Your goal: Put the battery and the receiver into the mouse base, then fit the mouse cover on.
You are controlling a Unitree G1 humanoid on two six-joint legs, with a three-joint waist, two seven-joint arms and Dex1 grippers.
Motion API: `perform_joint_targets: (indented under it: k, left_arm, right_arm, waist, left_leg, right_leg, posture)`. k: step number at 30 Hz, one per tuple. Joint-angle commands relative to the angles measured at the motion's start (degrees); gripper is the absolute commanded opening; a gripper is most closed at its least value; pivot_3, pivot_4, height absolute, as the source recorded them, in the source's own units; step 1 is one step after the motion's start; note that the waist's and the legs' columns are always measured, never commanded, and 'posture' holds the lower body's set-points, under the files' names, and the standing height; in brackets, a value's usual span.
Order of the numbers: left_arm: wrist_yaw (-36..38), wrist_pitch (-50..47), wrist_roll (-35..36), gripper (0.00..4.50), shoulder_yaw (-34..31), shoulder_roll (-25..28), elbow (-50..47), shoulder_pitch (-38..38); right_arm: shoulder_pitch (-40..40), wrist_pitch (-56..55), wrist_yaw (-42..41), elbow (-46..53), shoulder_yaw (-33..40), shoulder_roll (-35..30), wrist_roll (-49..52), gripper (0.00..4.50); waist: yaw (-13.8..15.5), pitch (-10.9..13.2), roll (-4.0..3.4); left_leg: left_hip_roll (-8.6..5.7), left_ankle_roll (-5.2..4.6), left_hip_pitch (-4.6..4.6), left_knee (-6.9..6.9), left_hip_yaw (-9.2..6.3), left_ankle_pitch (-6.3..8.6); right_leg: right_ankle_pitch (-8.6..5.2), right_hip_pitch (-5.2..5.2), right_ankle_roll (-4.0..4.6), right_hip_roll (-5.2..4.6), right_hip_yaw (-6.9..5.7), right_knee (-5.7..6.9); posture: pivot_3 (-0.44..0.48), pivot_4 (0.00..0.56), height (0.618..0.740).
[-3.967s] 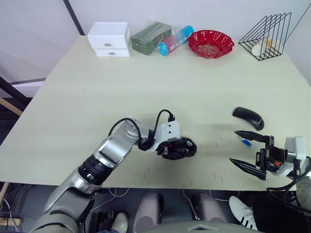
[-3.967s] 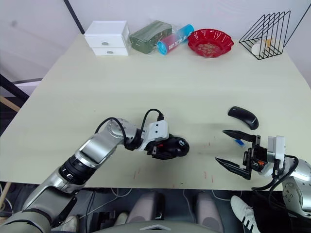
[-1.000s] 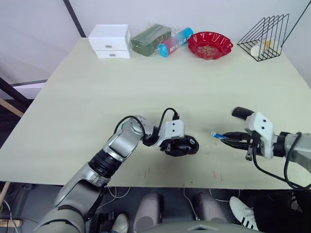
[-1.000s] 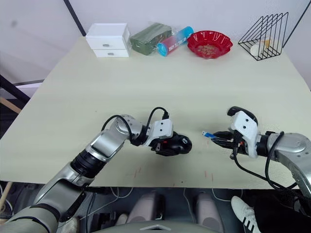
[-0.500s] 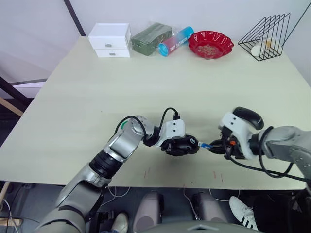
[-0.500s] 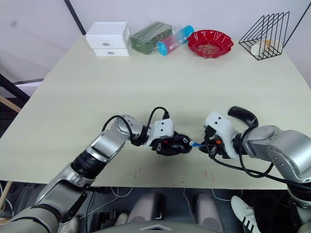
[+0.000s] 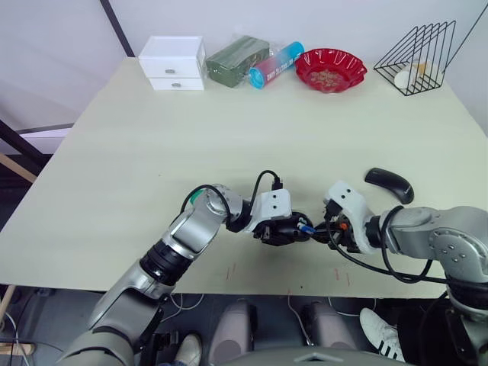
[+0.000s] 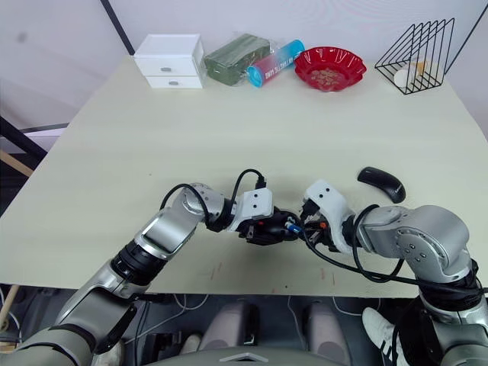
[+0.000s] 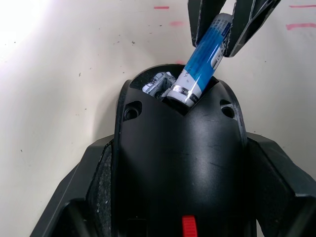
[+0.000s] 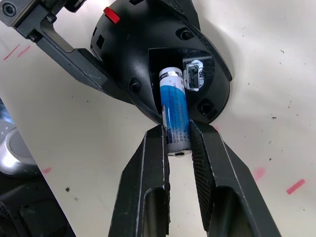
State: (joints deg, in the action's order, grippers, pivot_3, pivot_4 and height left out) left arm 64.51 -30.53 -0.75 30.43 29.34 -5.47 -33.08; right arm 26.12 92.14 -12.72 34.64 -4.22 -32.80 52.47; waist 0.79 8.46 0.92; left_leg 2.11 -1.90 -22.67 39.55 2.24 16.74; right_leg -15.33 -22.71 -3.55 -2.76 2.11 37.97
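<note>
Battery [image 10: 175, 118]: pinched at its rear end by right gripper [image 10: 176, 143], nose tilted into mouse base [image 9: 180, 163] clamped by left gripper [image 7: 276, 226]; risk: angled entry jams, or battery slips out.

battery [image 10: 175, 120] tip in mouse base [image 10: 148, 59], mouse cover [image 7: 389, 184] right

arms: silver-grey, black joints | wrists: white housings, looped black cables | fingers [image 10: 143, 197]: black, ribbed
</note>
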Motion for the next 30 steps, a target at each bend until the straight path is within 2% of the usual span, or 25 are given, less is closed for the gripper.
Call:
perform_joint_targets:
  k: [1, 8, 9, 10, 11, 12, 13, 14, 16, 17, 19, 25, 30]
  left_arm:
    - [-0.62, -1.1, -1.68, 2.96, 2.58, -0.35, 1.9, 1.15]
    - [-0.42, -1.04, -1.86, 2.96, 2.44, -0.28, 1.97, 1.41]
    - [-0.35, -1.0, -1.84, 2.96, 2.41, -0.26, 2.02, 1.41]
    - [-0.31, -0.97, -1.84, 2.96, 2.4, -0.26, 2.06, 1.4]
    - [-0.33, -0.93, -1.87, 2.96, 2.35, -0.35, 2.26, 1.28]
    - [-0.38, -0.84, -1.92, 2.96, 2.33, -0.47, 2.51, 1.15]
    - [-0.39, -0.74, -1.97, 2.96, 2.34, -0.56, 2.73, 1.03]
    - [-0.4, -0.66, -1.99, 2.96, 2.33, -0.65, 2.86, 0.95]
    - [-0.38, -0.71, -1.93, 2.96, 2.29, -0.78, 2.96, 0.92]
    - [-0.36, -0.68, -1.94, 2.96, 2.29, -0.79, 2.98, 0.93]
    - [-0.28, -0.52, -2.01, 2.96, 2.34, -0.7, 3.03, 0.98]
    - [-0.13, -0.41, -2.06, 2.96, 2.39, -0.59, 3.12, 1.02]
    - [-0.07, -0.1, -2.14, 2.96, 2.31, -0.62, 3.62, 0.88]
  right_arm:
    - [1.2, 0.36, 5.99, -1.53, -0.2, 0.72, 3.41, 0.14]
    - [2.78, 0.36, 13.24, -4.34, 0.01, 2.46, 8.2, 0.14]
    - [2.93, 0.36, 13.78, -4.65, 0.1, 2.41, 8.75, 0.64]
    - [2.98, 0.36, 14.16, -4.85, 0.19, 2.36, 9.13, 0.64]
    - [3.23, 0.36, 14.73, -5.1, 0.19, 2.15, 9.55, 1.19]
    - [3.46, 0.36, 15.25, -5.4, 0.3, 2.09, 10.13, 1.4]
    - [3.79, 0.36, 15.74, -5.77, 0.57, 2.3, 10.87, 1.84]
    - [4.03, 0.36, 16.36, -6.13, 1.06, 2.82, 11.31, 2.1]
    - [4.34, 0.36, 16.96, -6.36, 1.31, 3.05, 12.1, 3.01]
    - [4.44, 0.36, 17.11, -6.37, 1.24, 2.95, 12.52, 3.31]
    - [4.29, 0.36, 17.34, -6.23, 1.7, 3.0, 13.8, 4.37]
    - [2.47, 0.36, 14.26, -3.82, 5.24, 1.34, 18.02, 4.37]
    - [-2.53, -9.47, 3.7, 2.15, 4.26, -7.3, 11.78, 4.37]
  waist:
    - [0.02, 0.0, 0.0]
    - [-0.04, -0.02, 0.01]
    - [-0.05, -0.02, 0.01]
    - [-0.1, -0.02, 0.01]
    - [-0.1, -0.03, 0.0]
    - [-0.06, -0.03, 0.01]
    - [-0.03, -0.03, 0.0]
    - [-0.04, -0.03, 0.0]
    - [-0.04, -0.02, 0.0]
    - [-0.04, -0.02, 0.0]
    - [-0.05, -0.03, 0.0]
    - [0.04, -0.02, 0.0]
    - [0.09, -0.02, -0.01]
  left_leg:
    - [0.0, 0.0, 0.0, 0.0, 0.0, 0.0]
    - [0.0, -0.01, 0.02, 0.0, 0.01, -0.01]
    - [0.01, -0.02, 0.03, 0.0, 0.01, -0.01]
    - [0.01, -0.03, 0.03, 0.0, 0.01, -0.02]
    - [0.01, -0.05, 0.04, 0.0, 0.01, -0.03]
    - [0.02, -0.05, 0.04, 0.0, 0.01, -0.03]
    - [0.02, -0.05, 0.02, 0.0, 0.0, -0.03]
    - [0.02, -0.05, 0.01, 0.0, 0.0, -0.03]
    - [0.01, -0.06, 0.0, -0.01, 0.02, -0.03]
    - [0.02, -0.06, 0.0, -0.01, 0.01, -0.03]
    - [0.02, -0.06, 0.0, -0.01, 0.0, -0.03]
    - [0.02, -0.06, -0.05, -0.02, -0.02, -0.03]
    - [0.02, -0.06, -0.12, -0.03, -0.13, -0.03]
  right_leg:
    - [0.0, 0.0, 0.0, 0.0, 0.0, 0.0]
    - [0.0, 0.02, 0.0, -0.02, 0.0, 0.0]
    - [0.0, 0.02, 0.0, -0.02, 0.01, 0.0]
    - [0.01, 0.02, 0.0, -0.02, 0.01, 0.0]
    - [0.02, 0.02, 0.02, -0.02, 0.0, 0.01]
    - [0.03, 0.02, 0.02, -0.02, 0.01, 0.0]
    - [0.03, 0.02, 0.02, -0.02, 0.0, -0.01]
    - [0.03, 0.01, 0.02, -0.02, 0.0, -0.02]
    - [0.03, 0.01, 0.02, -0.02, 0.0, -0.03]
    - [0.03, 0.01, 0.02, -0.02, 0.0, -0.03]
    - [0.03, 0.01, 0.02, -0.02, -0.01, -0.02]
    - [0.03, 0.0, 0.02, -0.03, -0.03, -0.06]
    - [0.02, 0.01, 0.0, -0.1, -0.15, -0.13]
  posture:
    - [0.0, 0.15, 0.74]
    - [0.0, 0.15, 0.74]
    - [0.0, 0.15, 0.74]
    - [0.0, 0.15, 0.74]
    - [0.0, 0.15, 0.74]
    - [0.0, 0.15, 0.74]
    - [0.0, 0.15, 0.74]
    - [0.0, 0.15, 0.74]
    - [0.0, 0.15, 0.74]
    - [0.0, 0.15, 0.74]
    - [0.0, 0.15, 0.74]
    - [0.0, 0.15, 0.74]
    - [0.0, 0.15, 0.74]
